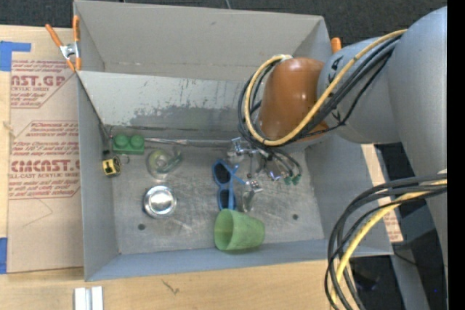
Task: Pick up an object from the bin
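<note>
1. Camera view: the gripper [249,184] sits low in the right half of the bin [102,229], touching or just beside the right side of the blue sunglasses [224,185]. Honestly, we can't tell whether the pincer is wide, narrow or closed on anything, because the metal bits run together there.
2. We reckon the sunglasses are the thing to go for, since nothing else is as close. They lie flat on the bin floor, right of centre, with the long side running front to back.
3. To do it well, we'd straddle a thin part like the bridge or one arm, not the broad lenses. We'd also go right down to the floor before closing. Thin plastic on flat metal could skid away or tip out.
4. Edges: a green cup [237,231] lies on its side just in front of the sunglasses, near the front wall. We'd take care not to nudge it.
5. Room: the floor left of the sunglasses is bare up to a silver round lid [158,201] and a clear cup [163,160], both well apart from the gripper. Straight up looks like the cleanest way out, since the right wall is close on that side.
</note>
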You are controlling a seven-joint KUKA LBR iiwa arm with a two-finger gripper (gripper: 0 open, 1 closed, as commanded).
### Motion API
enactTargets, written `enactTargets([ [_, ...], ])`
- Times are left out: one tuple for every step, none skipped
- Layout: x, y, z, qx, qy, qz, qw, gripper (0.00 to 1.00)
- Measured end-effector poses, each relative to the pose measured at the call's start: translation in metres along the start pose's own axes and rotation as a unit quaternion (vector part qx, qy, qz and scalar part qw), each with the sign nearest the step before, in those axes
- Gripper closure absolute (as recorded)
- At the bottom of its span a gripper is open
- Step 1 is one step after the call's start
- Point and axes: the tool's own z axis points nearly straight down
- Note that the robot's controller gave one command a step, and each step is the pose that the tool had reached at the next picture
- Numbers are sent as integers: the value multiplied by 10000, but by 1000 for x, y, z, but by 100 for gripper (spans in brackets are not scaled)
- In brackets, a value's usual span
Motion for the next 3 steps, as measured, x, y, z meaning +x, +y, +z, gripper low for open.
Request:
enactTargets([
  [18, 46, -5, -14, -32, -3726, 9280, 0],
  [32, 72, -14, 77, -174, -3724, 9279, 0],
  [37, 73, -12, 9, -69, -3680, 9298, 100],
])
